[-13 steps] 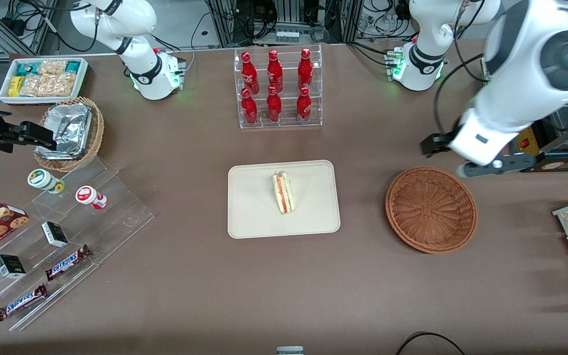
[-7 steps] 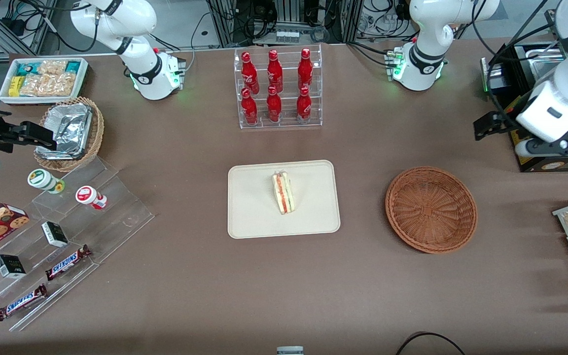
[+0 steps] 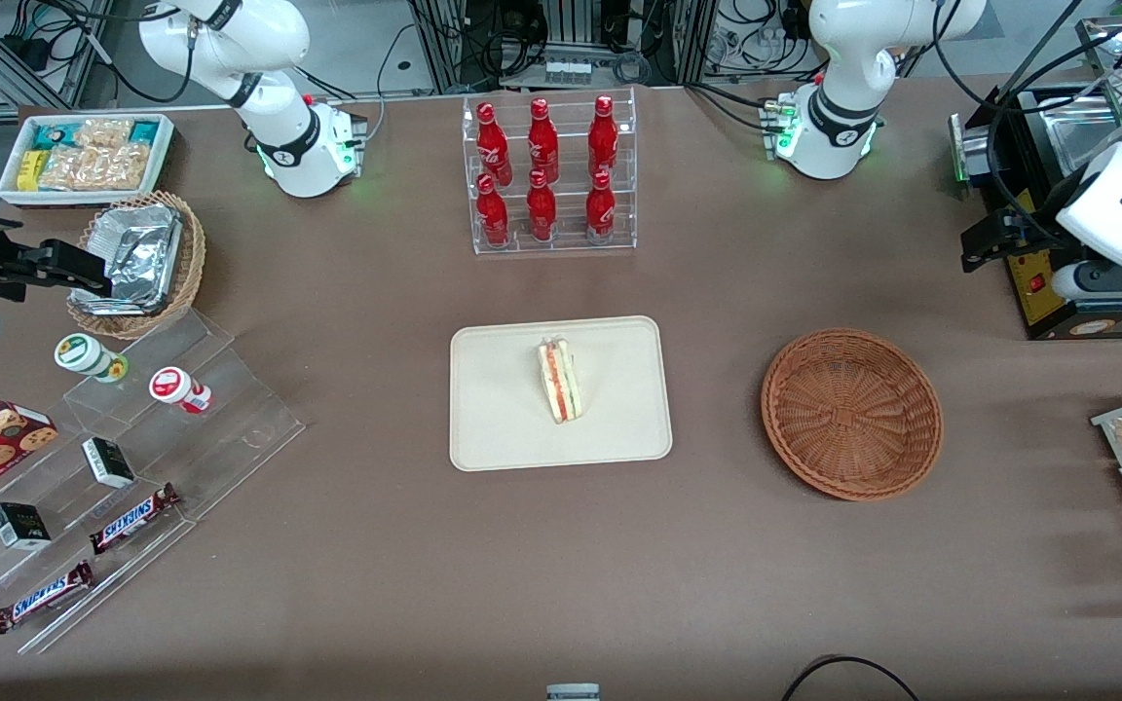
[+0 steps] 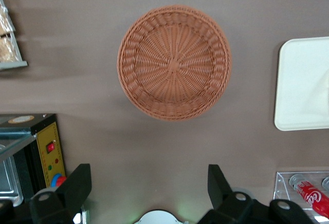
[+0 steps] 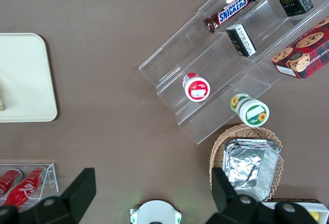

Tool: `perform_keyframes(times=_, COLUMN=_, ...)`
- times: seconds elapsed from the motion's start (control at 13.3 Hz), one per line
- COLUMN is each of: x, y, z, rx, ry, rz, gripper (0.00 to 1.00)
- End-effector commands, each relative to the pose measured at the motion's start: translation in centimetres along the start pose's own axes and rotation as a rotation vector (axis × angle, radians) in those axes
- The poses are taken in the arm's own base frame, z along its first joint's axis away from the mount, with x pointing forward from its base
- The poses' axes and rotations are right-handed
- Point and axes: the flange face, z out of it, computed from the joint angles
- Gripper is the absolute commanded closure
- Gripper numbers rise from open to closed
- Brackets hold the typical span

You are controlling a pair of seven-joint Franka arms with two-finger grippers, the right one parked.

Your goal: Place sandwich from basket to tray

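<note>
- Compared with half a second ago, the gripper (image 3: pixel 985 239) has drawn a little farther toward the right edge of the front view and slightly up the frame; a second ago it hung just above the basket (image 3: pixel 851 414).
- The sandwich (image 3: pixel 559 379) has not moved: it lies on the tray (image 3: pixel 503 428) at frame centre, cut edge showing.
- The basket sits right of centre, well apart from the tray, with nothing in it.
- Around: a rack of red bottles (image 3: pixel 546 175) at upper centre, a black appliance (image 3: pixel 1043 282) at the right edge.
- The gripper hovers high, over the appliance's edge; its fingers (image 4: pixel 77 185) stand wide apart, holding nothing.
</note>
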Motion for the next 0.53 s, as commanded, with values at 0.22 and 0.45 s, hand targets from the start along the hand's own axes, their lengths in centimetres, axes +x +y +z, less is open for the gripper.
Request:
perform_keyframes(times=0.22, x=2.39, y=0.76, z=-1.11, rx=-0.007, ry=0.02, rz=0.034, gripper=0.0)
perform_keyframes(times=0.45, x=2.4, y=0.75, z=-0.99, rx=-0.005, ry=0.014, rz=0.048, gripper=0.0)
